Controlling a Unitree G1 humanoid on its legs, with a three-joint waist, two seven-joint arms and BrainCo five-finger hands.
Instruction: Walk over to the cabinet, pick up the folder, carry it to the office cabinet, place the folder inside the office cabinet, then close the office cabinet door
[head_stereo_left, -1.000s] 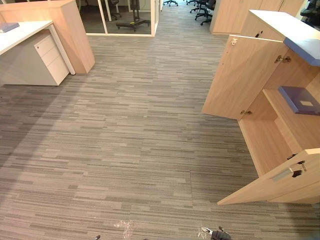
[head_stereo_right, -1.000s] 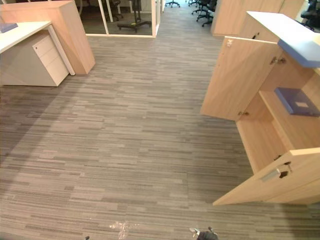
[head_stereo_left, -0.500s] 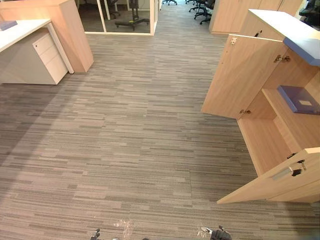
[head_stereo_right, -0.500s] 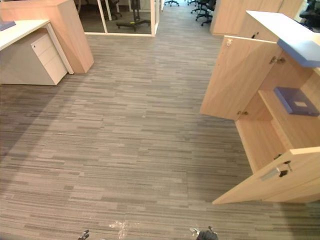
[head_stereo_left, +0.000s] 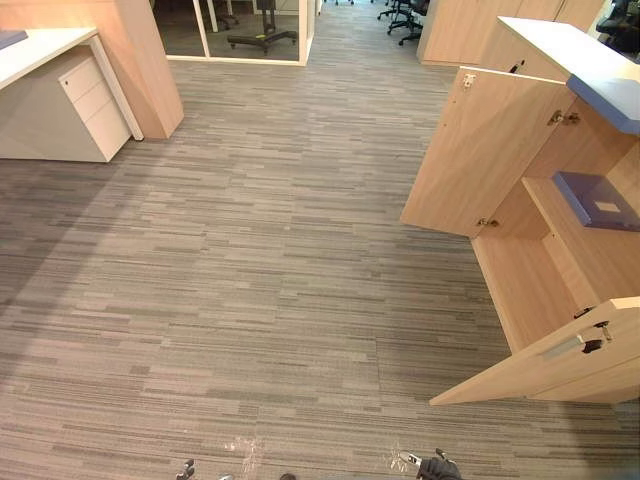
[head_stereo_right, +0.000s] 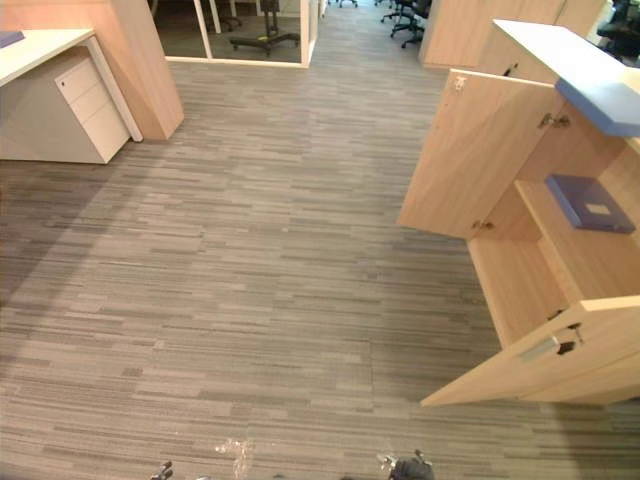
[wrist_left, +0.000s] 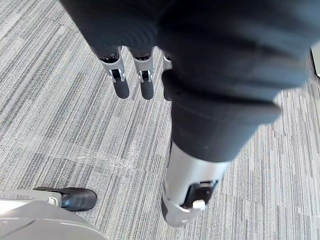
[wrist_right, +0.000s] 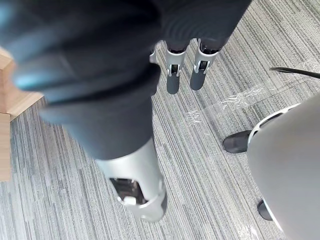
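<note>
The wooden office cabinet (head_stereo_left: 540, 270) stands at the right with both doors swung open. A blue folder (head_stereo_left: 597, 200) lies flat on its inner shelf. A second blue flat thing (head_stereo_left: 610, 100) rests on the cabinet's top. My left hand (wrist_left: 192, 185) hangs over the grey carpet, its fingers (wrist_left: 121, 80) straight and holding nothing. My right hand (wrist_right: 135, 190) hangs the same way, fingers (wrist_right: 172, 75) straight and empty. In the left eye view both hands peek in at the bottom edge, the left hand (head_stereo_left: 185, 468) and the right hand (head_stereo_left: 435, 466), well short of the cabinet.
The near door (head_stereo_left: 560, 360) juts out over the carpet toward me; the far door (head_stereo_left: 480, 150) stands beyond it. A white desk with a drawer unit (head_stereo_left: 85, 100) and a wooden partition (head_stereo_left: 150, 60) are at the far left. Office chairs (head_stereo_left: 405, 20) sit at the back.
The whole picture has shifted a little, so the camera has moved; the desk has slid toward the upper left corner. My left hand's tip is still in view at the bottom edge.
</note>
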